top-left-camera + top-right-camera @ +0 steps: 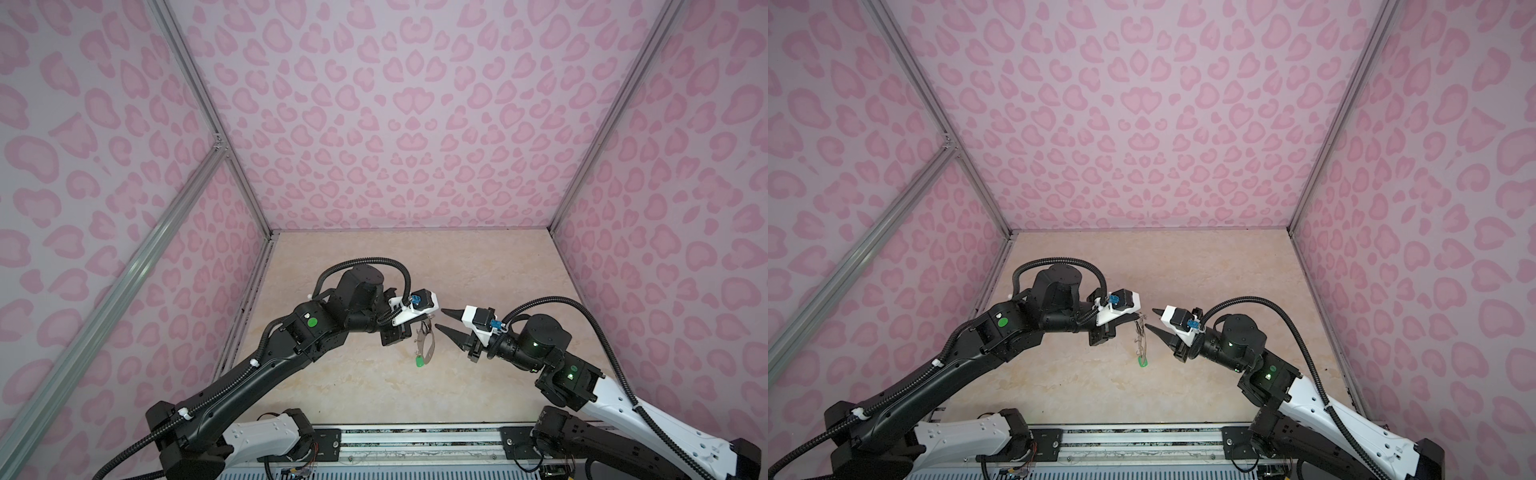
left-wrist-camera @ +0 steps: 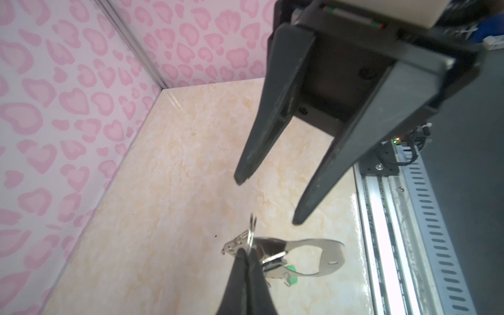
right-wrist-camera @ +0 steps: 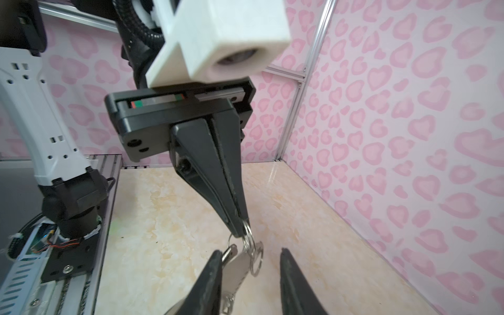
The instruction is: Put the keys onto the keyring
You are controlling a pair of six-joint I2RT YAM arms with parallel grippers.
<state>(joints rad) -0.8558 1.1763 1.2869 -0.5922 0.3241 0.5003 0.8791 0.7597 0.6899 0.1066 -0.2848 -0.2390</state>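
Note:
The keyring (image 1: 427,340) (image 1: 1140,338), a flat grey metal plate (image 2: 328,249) with wire rings, hangs above the table. My left gripper (image 2: 246,251) (image 1: 428,323) (image 1: 1137,318) is shut on one wire ring (image 3: 252,245) at its upper end. A silver key (image 2: 274,258) with a green tag (image 1: 420,363) (image 1: 1143,364) (image 2: 292,275) dangles at the plate. My right gripper (image 3: 251,251) (image 1: 439,319) (image 1: 1150,318) (image 2: 268,200) stands open right beside the rings. The plate (image 3: 240,268) hangs just beyond its open fingertips.
The beige marble table (image 1: 415,270) is boxed in by pink patterned walls on three sides. An aluminium rail (image 1: 415,440) with both arm bases runs along the front edge. Both arms meet near the table's middle.

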